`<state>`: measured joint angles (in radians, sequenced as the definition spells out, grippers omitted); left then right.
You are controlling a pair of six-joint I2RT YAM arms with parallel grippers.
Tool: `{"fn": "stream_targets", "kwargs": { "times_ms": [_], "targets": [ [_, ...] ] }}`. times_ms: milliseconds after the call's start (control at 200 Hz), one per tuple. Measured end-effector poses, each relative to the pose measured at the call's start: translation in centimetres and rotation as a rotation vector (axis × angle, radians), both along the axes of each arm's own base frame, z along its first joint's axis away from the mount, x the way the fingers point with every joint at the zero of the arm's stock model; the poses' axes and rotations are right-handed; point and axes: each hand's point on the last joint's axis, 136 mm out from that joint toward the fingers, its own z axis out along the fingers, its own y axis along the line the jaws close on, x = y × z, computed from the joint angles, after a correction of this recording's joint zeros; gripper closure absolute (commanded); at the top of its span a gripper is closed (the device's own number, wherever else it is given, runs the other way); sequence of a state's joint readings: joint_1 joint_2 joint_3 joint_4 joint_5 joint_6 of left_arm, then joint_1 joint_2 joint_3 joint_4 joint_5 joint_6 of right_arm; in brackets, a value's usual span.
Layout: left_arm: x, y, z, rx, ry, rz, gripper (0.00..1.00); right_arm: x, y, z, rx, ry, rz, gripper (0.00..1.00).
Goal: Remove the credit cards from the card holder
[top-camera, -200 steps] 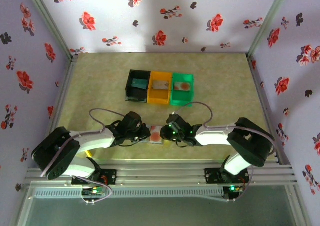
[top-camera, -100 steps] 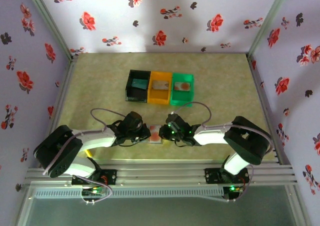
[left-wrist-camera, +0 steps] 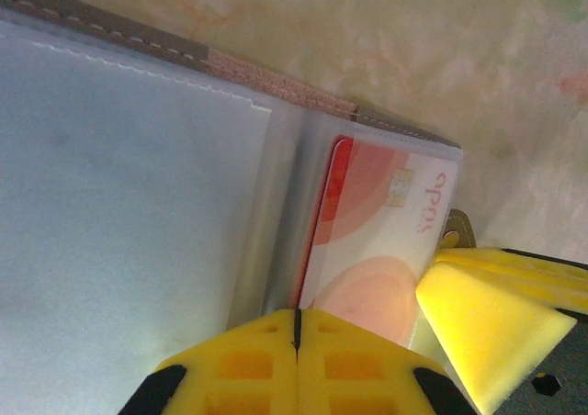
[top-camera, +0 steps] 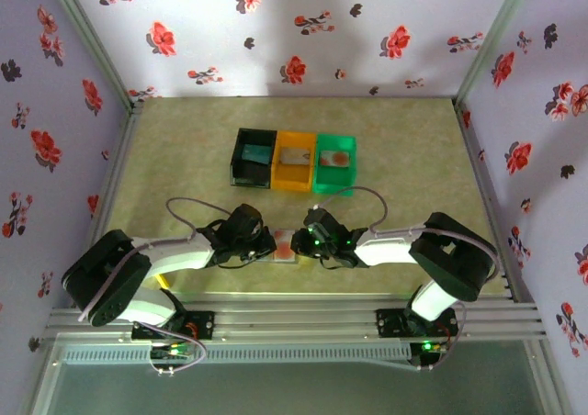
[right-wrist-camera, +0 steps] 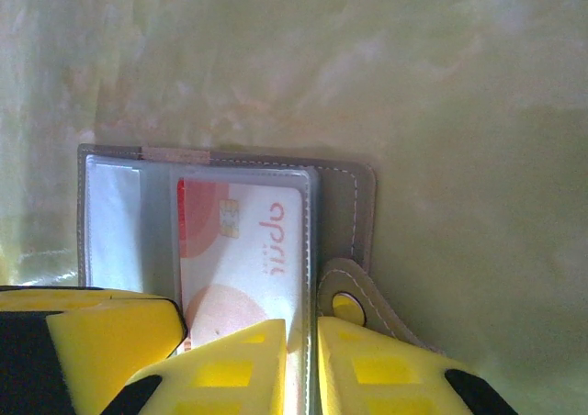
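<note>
Grey card holder open at near edge of table, pale card still sleeved. Right gripper crept in, jaws pinched on card edge; left gripper clenched at holder. Pull-out looks next.

The card holder is matt grey, leather-like material with stitched edges; its inner sleeves are clear, glossy plastic. The credit card at the right gripper's fingertips is smooth plastic. The table beyond looks smooth and faintly shiny.

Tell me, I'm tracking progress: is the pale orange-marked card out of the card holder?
No, the pale card lies in a clear sleeve of the card holder.
</note>
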<state>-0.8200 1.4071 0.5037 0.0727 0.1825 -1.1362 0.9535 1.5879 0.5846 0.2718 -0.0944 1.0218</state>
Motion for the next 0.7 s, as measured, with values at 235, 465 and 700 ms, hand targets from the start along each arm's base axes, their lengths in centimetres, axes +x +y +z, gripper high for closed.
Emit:
{"fn": "stream_targets", "kwargs": {
  "times_ms": [235, 465, 700],
  "targets": [
    [0.17, 0.09, 0.14, 0.021, -0.011, -0.011, 0.81, 0.03, 0.16, 0.0, 0.002, 0.002, 0.003, 0.82],
    [0.32, 0.05, 0.28, 0.027, -0.019, -0.017, 0.78, 0.08, 0.33, 0.01, 0.009, 0.001, 0.005, 0.82],
    [0.34, 0.11, 0.23, 0.036, -0.026, -0.026, 0.75, 0.09, 0.36, 0.04, 0.01, 0.0, 0.006, 0.82]
  ]
}}
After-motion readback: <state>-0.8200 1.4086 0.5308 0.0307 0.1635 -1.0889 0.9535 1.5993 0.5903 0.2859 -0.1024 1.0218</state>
